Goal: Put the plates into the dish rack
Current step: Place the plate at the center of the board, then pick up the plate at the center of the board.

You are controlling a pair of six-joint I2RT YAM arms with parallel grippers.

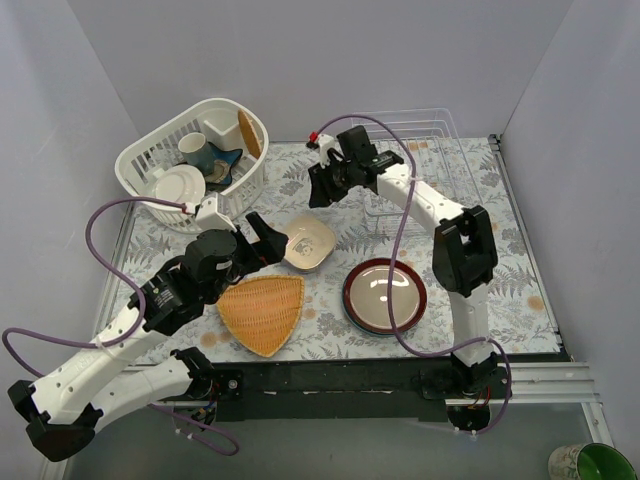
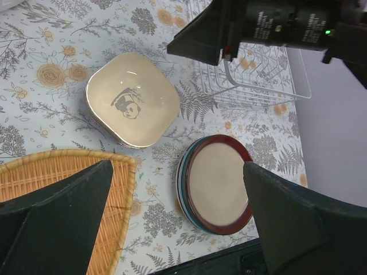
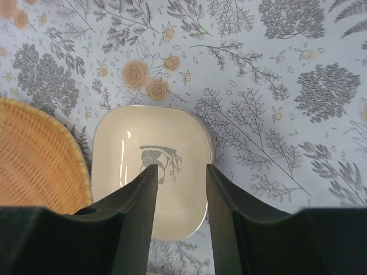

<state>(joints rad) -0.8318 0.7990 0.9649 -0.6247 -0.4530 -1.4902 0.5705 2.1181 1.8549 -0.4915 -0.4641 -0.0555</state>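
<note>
A cream rounded-square dish with a panda mark lies on the table's middle, on top of other dishes whose rims show under it; it also shows in the left wrist view and the right wrist view. A dark red-brown round plate tops a stack at front right. The white wire dish rack stands at back right, with no plate visible in it. My right gripper hangs open and empty above the cream dish. My left gripper is open and empty left of that dish.
An orange woven triangular tray lies at front left beside the dishes. A white slotted plastic basket with cups and a white plate stands at back left. Grey walls close in the table on three sides.
</note>
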